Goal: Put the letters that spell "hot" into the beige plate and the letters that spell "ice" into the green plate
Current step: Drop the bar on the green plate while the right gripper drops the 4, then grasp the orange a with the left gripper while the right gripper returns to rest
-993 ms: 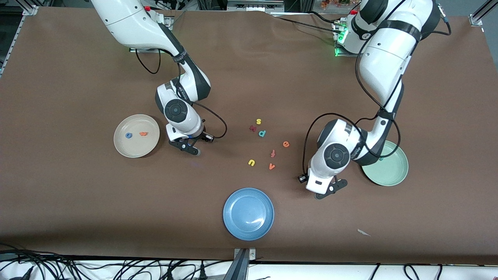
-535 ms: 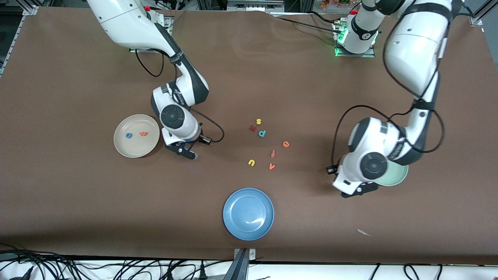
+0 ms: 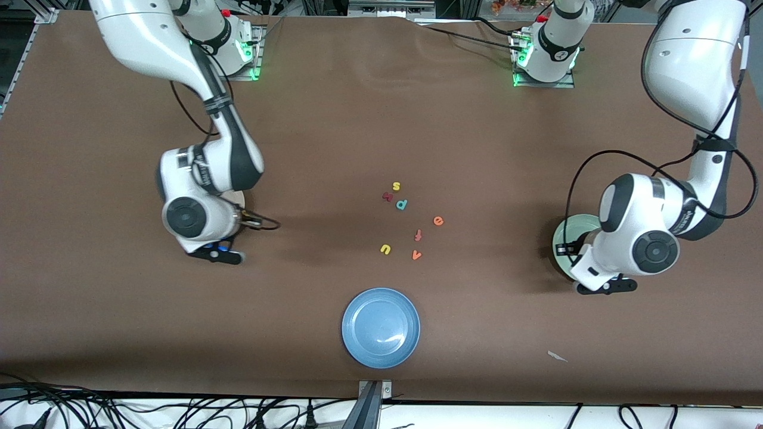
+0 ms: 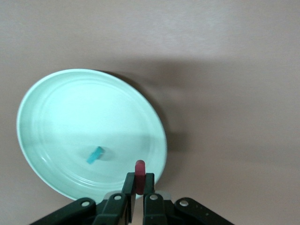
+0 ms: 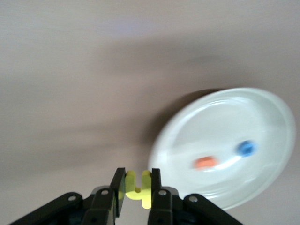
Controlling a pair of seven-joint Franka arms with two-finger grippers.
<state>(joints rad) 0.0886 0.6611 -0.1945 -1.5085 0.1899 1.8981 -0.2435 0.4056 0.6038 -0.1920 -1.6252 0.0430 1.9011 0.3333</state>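
Observation:
My left gripper [image 4: 139,179] is shut on the dark red i [image 4: 139,169] and hangs over the rim of the green plate [image 4: 70,112]. A teal c [image 4: 95,154] lies in that plate. In the front view the left gripper [image 3: 603,288] covers much of the green plate [image 3: 563,238]. My right gripper [image 5: 138,182] is shut on the yellow h [image 5: 139,188], just off the rim of the beige plate [image 5: 262,117]. That plate holds the orange t [image 5: 205,162] and the blue o [image 5: 246,148]. The orange e [image 3: 438,221] lies on the table's middle.
Around the e lie a yellow s [image 3: 396,186], a dark red zigzag letter [image 3: 387,196], a teal p [image 3: 402,204], a reddish f [image 3: 418,235], a yellow u [image 3: 385,249] and an orange v [image 3: 416,255]. A blue plate [image 3: 381,327] sits nearer the camera.
Both arms have swung away from the table's middle. The right gripper moved to the beige plate's edge with the h; the left gripper moved to the green plate with the i.

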